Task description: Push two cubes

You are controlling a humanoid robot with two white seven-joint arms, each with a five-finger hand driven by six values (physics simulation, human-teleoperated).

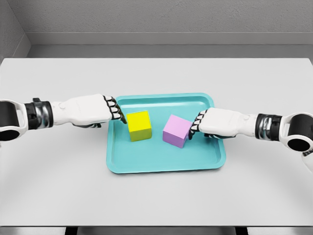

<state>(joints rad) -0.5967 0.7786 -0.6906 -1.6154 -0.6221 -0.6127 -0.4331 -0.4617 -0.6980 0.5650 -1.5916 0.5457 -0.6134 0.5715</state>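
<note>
Teal plastic forms the shallow tray point(166, 164) at the middle of the pale grey table point(156, 200), and both cubes sit inside it. A yellow cube point(139, 125) rests on the tray floor just beyond the fingertips of the left hand point(93, 110), whose white arm comes in from the left edge. That hand's fingers point(116, 111) are curled together into a loose fist, the dark knuckle joints lined up facing the cube's left face; they appear to touch it or sit a hair short — the view does not settle which. Nothing is gripped in that hand.

On the other side, the right hand point(220, 123) reaches in over the tray's right rim, its arm entering from the right edge. Its fingers point(196, 122) are likewise bent together, holding nothing, with the knuckles pressed against the right face of a purple cube point(177, 130). This cube stands turned slightly on the tray floor, so one corner points toward the near rim.

Between the two sets of knuckles the cubes lie side by side, near each other but apart — a strip of bare tray floor shows between them. Yellow is a little farther from the near rim than purple. Both cubes sit flat, neither tipped.
</note>
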